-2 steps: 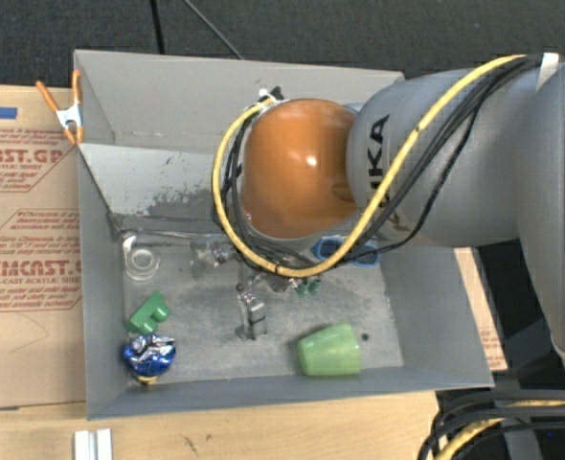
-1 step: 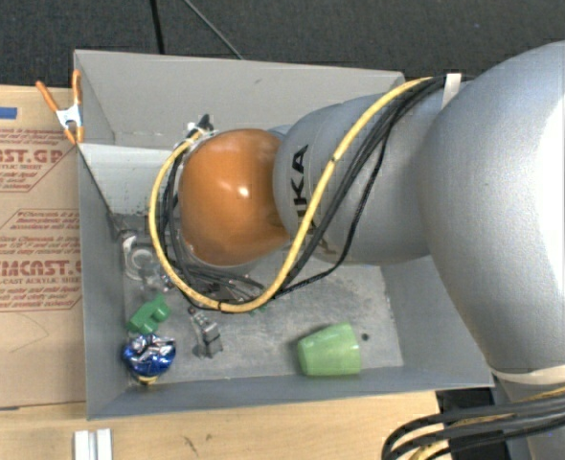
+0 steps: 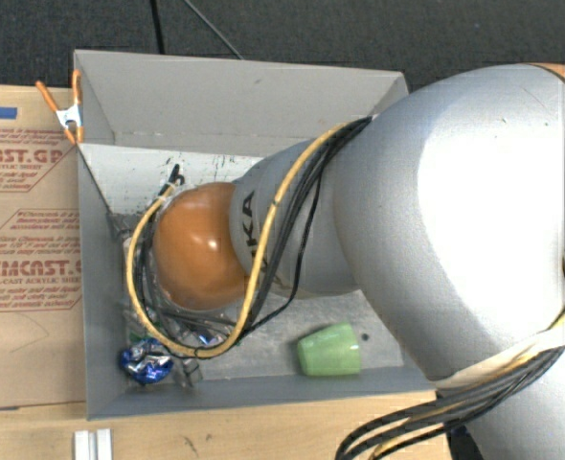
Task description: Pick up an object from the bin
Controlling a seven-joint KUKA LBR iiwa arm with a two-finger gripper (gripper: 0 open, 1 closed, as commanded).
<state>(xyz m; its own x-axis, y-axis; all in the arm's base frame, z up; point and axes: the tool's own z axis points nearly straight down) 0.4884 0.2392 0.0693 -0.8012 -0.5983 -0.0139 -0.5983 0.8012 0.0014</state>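
Gripper (image 3: 179, 337) is hanging low in the bin's (image 3: 235, 94) bottom-left corner beside a crumpled blue thing (image 3: 146, 363), can't tell if it's open. Probably positioning; closing and lifting coming next.

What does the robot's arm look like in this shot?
The arm is bulky, with smooth rounded silver-grey casings and black lettering on the narrower section. A glossy orange dome-shaped cover sits at its wrist, and yellow and black cables loop along the arm and around that cover.
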